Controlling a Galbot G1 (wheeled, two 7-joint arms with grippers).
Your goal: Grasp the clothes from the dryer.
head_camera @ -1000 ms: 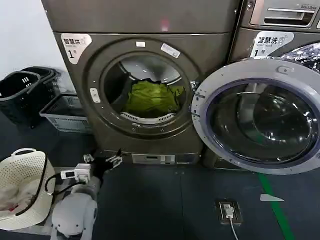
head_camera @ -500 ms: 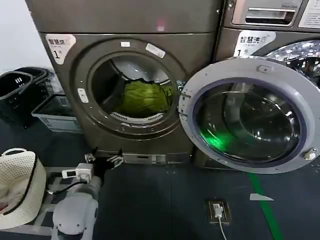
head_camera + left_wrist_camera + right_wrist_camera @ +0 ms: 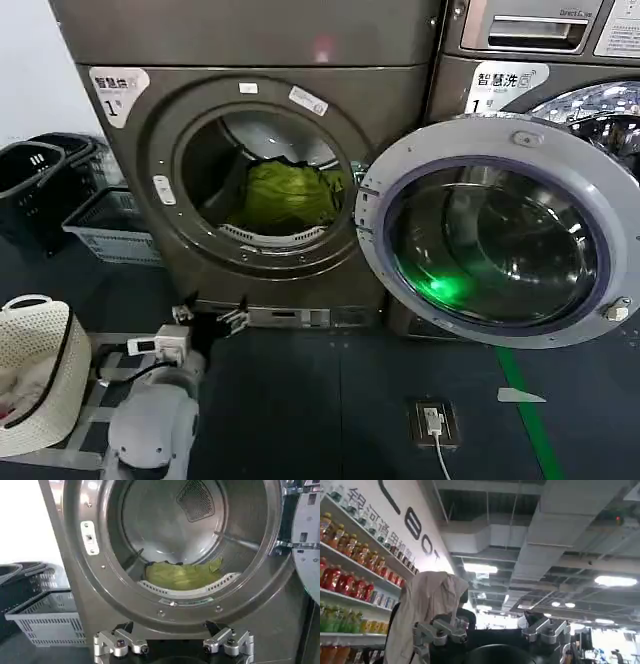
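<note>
The dryer [image 3: 150,190] stands in front of me, bronze-grey, its round door [image 3: 490,235] swung open to the right. The clothes [image 3: 285,195] lie as a yellow-green bundle low in the metal drum; in the left wrist view the clothes [image 3: 182,575] rest just behind the porthole's lower rim [image 3: 175,602]. My left gripper [image 3: 208,318] hangs open and empty below the porthole, in front of the dryer's base, well short of the clothes; the left wrist view has that gripper [image 3: 168,629] under the rim. My right gripper [image 3: 492,624] points up at the ceiling, open and empty.
A white basket [image 3: 35,370] sits on the floor at my left. A grey crate [image 3: 115,225] and black baskets [image 3: 30,175] stand left of the dryer. A second machine [image 3: 540,70] is behind the open door. A floor socket [image 3: 433,420] and green line [image 3: 520,400] mark the dark floor.
The dryer and its door have shifted left in the head view. A green glint has appeared in the door glass. My left gripper stays low before the dryer's base.
</note>
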